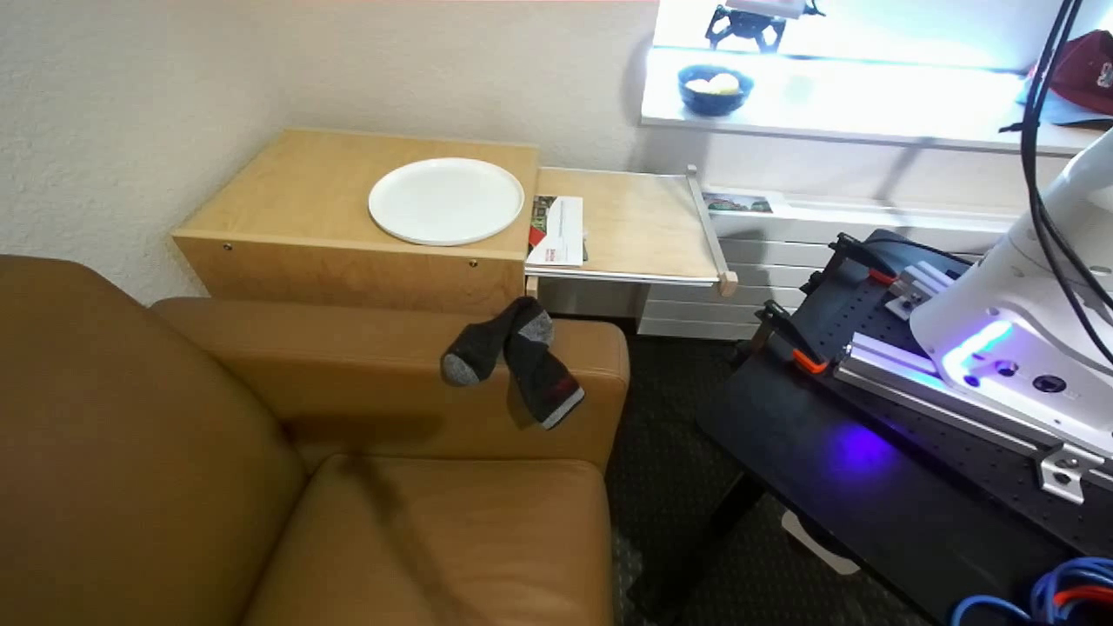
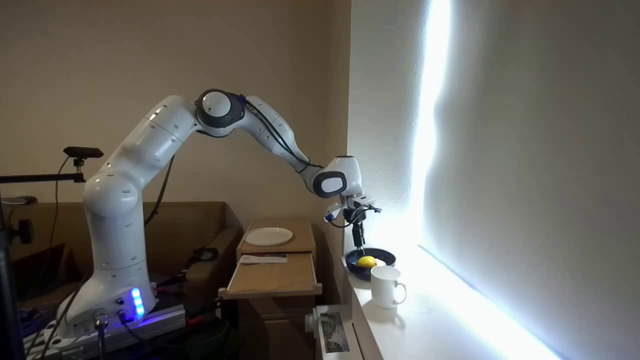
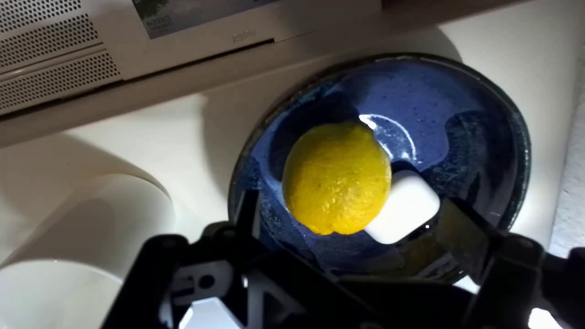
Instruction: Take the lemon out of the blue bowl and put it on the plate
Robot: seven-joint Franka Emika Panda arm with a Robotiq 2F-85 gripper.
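Observation:
The yellow lemon rests in the blue bowl, against a small white rounded block. This bowl stands on the white windowsill, and the lemon also shows yellow in an exterior view. In the wrist view my gripper is open, one finger on either side of the lemon and block, holding neither. From outside, the gripper points down at the bowl's far side, fingertips about rim height; contact with the lemon cannot be told. The white plate lies bare on a wooden cabinet, in both exterior views.
A white mug stands close beside the bowl on the sill. Below the sill is a radiator. A pulled-out shelf with a leaflet adjoins the cabinet. Dark socks lie on the sofa arm.

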